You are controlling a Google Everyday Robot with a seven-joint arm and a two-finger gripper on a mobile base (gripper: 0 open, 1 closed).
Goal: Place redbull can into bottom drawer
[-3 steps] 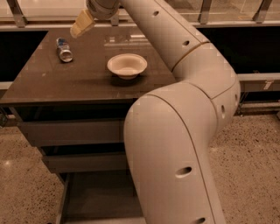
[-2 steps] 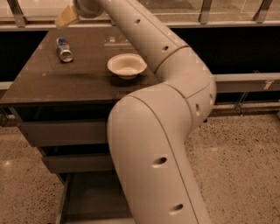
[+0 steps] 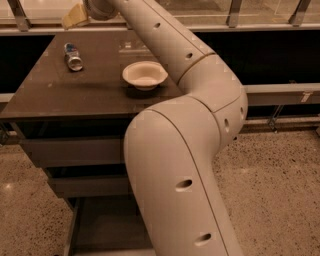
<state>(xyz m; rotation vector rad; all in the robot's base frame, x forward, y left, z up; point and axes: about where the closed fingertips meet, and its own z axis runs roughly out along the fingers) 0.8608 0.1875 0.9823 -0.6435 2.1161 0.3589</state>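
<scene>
Swinging left over the past second, the claw [image 3: 75, 16] now hangs above the far left of the table [image 3: 60, 97], just beyond the redbull can [image 3: 73, 56]. Whether it is released or clenched cannot be told. The can lies on its side, untouched, so the pickup is judged yet to come. The bottom drawer [image 3: 107, 227] stands pulled out below. A white bowl [image 3: 145, 75] sits to the can's right. Speckled floor [image 3: 280, 175]; metal railing [image 3: 232, 15] behind.
</scene>
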